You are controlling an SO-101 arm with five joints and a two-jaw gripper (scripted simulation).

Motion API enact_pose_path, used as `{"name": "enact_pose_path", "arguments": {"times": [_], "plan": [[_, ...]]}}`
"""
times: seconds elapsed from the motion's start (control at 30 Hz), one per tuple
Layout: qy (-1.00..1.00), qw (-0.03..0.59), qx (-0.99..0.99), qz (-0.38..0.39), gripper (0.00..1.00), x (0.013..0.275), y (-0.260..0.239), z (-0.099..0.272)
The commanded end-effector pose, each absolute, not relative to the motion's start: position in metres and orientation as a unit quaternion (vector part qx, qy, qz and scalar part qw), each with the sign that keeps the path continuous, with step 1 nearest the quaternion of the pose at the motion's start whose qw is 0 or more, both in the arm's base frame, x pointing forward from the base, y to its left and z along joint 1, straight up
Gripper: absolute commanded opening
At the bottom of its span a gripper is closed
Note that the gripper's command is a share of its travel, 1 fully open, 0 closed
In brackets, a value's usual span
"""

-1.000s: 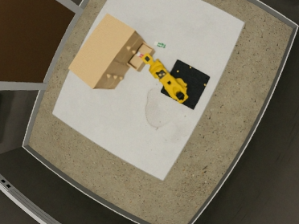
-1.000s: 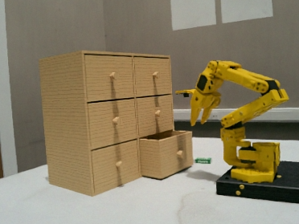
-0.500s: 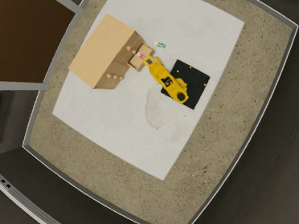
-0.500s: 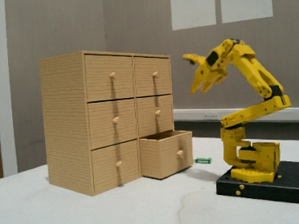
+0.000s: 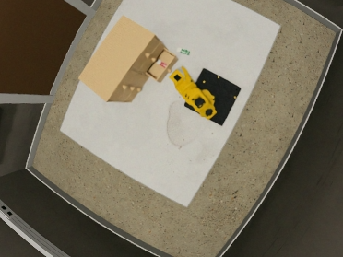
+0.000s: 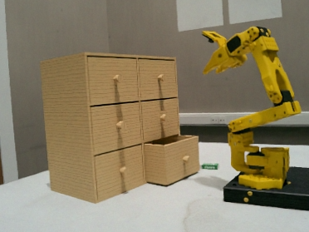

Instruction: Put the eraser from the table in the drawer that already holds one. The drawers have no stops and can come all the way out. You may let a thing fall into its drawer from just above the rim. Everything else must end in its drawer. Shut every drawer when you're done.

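Note:
A small green eraser (image 5: 185, 52) (image 6: 209, 165) lies on the white table, just right of the cabinet. The tan cabinet (image 5: 117, 52) (image 6: 66, 121) has six drawers. Its bottom right drawer (image 5: 156, 73) (image 6: 166, 163) is pulled partway out and holds a white and red eraser (image 5: 163, 64). The other drawers are shut. My yellow gripper (image 5: 175, 77) (image 6: 204, 52) is raised high, mostly higher than the cabinet's top and to the right of the open drawer. Its jaws stand apart with nothing between them.
The arm stands on a black base plate (image 5: 224, 93) (image 6: 266, 194) to the right of the cabinet. The white table top (image 5: 138, 139) sits within a speckled border with a raised rim.

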State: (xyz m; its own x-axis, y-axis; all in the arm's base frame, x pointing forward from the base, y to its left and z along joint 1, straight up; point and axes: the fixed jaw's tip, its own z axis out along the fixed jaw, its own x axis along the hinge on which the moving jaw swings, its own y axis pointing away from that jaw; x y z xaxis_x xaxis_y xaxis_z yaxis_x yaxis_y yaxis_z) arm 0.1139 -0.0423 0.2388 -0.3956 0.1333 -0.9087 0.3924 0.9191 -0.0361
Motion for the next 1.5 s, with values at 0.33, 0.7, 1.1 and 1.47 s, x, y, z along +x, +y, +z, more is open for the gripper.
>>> {"name": "enact_pose_path", "arguments": {"times": [0.33, 0.7, 1.1, 1.47], "plan": [[0.812, 0.513, 0.23, -0.16, 0.27, 0.105, -0.06, 0.239], [0.774, 0.487, 0.335, -0.227, 0.27, 0.086, -0.085, 0.239], [0.774, 0.487, 0.335, -0.227, 0.27, 0.086, -0.085, 0.239], [0.808, 0.453, 0.279, -0.255, 0.27, 0.09, -0.09, 0.237]]}}
